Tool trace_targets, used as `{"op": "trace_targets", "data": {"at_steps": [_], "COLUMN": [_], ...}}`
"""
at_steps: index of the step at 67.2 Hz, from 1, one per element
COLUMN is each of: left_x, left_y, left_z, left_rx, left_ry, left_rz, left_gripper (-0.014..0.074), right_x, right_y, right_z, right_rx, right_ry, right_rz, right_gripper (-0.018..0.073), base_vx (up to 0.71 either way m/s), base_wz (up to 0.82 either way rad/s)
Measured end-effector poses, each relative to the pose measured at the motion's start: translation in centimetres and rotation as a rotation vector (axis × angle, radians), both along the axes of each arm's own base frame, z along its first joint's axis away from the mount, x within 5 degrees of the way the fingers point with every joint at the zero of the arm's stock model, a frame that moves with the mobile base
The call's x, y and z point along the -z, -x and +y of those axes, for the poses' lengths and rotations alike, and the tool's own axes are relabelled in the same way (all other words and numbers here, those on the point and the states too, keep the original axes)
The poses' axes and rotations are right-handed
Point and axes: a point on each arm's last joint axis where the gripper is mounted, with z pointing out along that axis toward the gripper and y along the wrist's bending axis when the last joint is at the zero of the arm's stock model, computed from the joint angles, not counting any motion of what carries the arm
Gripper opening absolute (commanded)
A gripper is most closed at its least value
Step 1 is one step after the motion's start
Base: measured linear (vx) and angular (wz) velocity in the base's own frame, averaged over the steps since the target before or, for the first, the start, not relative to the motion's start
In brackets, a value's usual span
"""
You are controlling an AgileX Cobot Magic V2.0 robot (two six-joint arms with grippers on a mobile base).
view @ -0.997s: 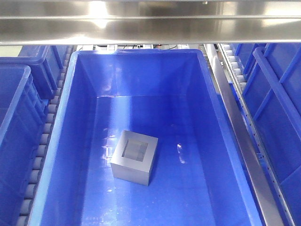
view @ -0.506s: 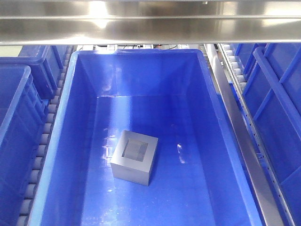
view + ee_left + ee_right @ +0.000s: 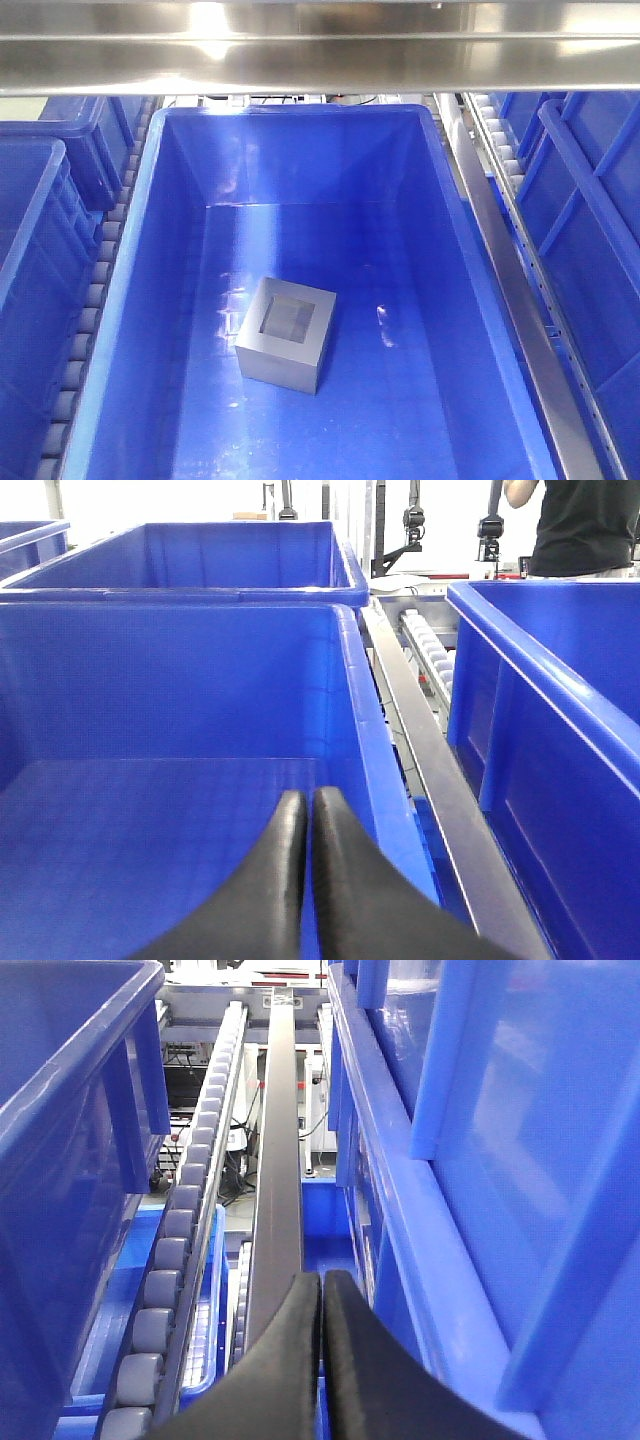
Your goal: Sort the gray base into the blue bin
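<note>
Front-facing view shows the gray base resting recess-up on the floor of the blue bin, so sorting looks done, which fits both the left gripper and right gripper being closed, empty and off the block.

roller rack, blue bin on it
</note>
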Motion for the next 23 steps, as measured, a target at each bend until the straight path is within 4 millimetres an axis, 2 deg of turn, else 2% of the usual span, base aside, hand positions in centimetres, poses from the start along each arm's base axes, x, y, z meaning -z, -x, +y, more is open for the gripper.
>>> {"op": "trace_targets", "data": {"at_steps": [23], "left_x": [0.00], "left_y": [0.00], "left_z": [0.00], "left_rx": [0.000], "left_ry": [0.000], "left_rz": [0.000], "left_gripper": [-0.0008], "right_x": [0.00], "right_y": [0.00], "right_z": [0.00], "right_rx": [0.000], "right_ry": [0.000], "right_rz": [0.000], "right_gripper": [-0.0005], "base_vx": [0.00], "base_wz": [0.00]}}
